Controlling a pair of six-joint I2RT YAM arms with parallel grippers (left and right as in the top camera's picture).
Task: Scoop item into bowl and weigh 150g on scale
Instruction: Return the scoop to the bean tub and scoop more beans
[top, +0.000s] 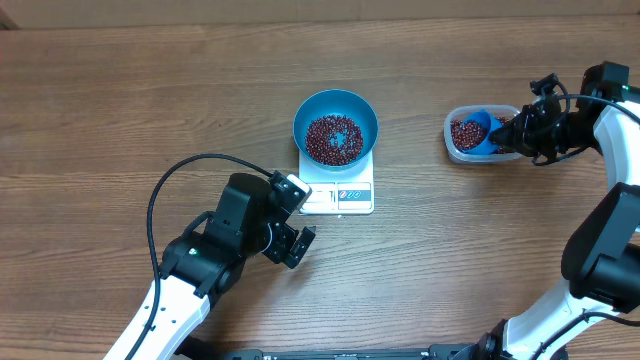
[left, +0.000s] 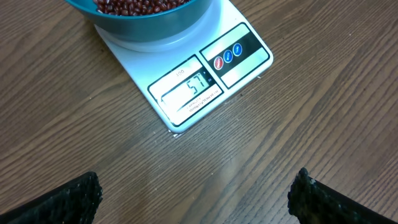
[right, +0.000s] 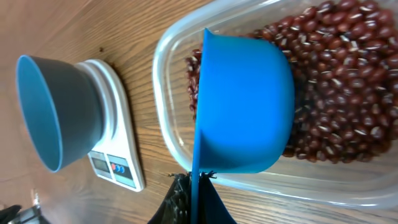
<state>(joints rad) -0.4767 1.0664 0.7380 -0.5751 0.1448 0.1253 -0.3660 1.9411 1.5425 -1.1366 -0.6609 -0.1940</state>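
Robot test station, lab type.
Shown by cabled left arm (top: 215, 250) and right arm (top: 605, 240) set at one plain wood-grain surface (top: 100, 80) carrying a white digital scale (top: 337, 197).

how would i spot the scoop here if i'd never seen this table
On the right side of the wooden table sits a clear plastic tub of red beans. The scoop is inside it: small, bright blue, with a handle, unlike the bigger blue bowl on the white scale mid-table.

White links (top: 165, 310), black joints (top: 243, 210), black left end effector (top: 297, 217) — thin black cable (top: 200, 157).
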